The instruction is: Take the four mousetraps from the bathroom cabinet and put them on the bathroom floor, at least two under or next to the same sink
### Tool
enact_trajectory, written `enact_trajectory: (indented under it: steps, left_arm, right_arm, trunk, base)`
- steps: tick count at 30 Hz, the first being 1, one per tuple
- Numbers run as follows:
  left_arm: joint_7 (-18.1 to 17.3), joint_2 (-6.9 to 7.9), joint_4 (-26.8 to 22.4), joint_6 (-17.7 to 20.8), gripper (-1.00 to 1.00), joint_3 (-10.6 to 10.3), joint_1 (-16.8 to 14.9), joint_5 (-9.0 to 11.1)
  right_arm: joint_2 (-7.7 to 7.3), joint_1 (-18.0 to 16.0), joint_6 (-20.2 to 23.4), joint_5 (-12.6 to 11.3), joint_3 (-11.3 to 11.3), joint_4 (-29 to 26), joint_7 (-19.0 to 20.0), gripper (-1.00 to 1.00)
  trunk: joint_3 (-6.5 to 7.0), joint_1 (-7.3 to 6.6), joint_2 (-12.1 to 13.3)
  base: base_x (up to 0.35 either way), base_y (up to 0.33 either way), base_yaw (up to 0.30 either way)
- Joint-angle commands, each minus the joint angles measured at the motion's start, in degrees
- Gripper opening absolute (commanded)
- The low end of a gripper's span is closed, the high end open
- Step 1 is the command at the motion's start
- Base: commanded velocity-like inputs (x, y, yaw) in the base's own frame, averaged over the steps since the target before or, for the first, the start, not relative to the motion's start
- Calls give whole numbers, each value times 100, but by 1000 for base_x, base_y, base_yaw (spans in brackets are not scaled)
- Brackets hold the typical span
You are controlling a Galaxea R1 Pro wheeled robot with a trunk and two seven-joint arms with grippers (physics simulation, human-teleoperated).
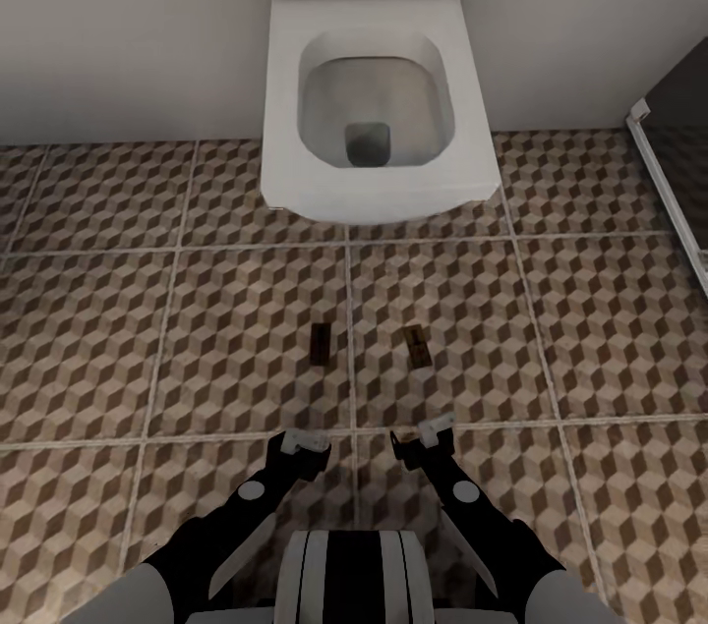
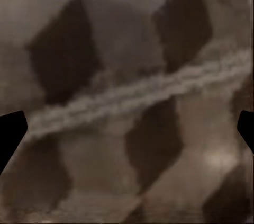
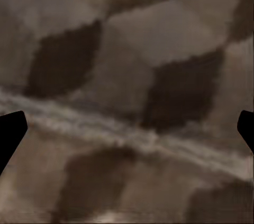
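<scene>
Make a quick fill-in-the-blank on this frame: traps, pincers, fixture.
1. The number of mousetraps lying on the floor is ____.
2. The white fixture beyond them, against the wall, is a ____.
3. Both the left pincer and the right pincer are open and hold ____.
4. The two traps lie on either side of a pale ____ line.

Missing words: two; toilet; nothing; grout

Brown-beige cube-pattern floor [image 1: 590,329], white toilet [image 1: 295,93]
</scene>
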Motion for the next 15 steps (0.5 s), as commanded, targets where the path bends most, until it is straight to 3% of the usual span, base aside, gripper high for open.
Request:
enact_trajectory:
  steps: [1, 15]
  left_arm:
    - [55, 8, -14, 17, 100, -37, -6, 43]
    - [54, 8, -12, 17, 100, -37, -6, 43]
  right_arm:
    - [-9, -6, -22, -60, 47, -1, -49, 100]
    - [-9, -6, -22, -61, 47, -7, -49, 100]
  trunk:
    - [-3, -4, -1]
    - [-3, -4, -1]
  base:
    - [-334, 0, 0]
    - [-334, 0, 0]
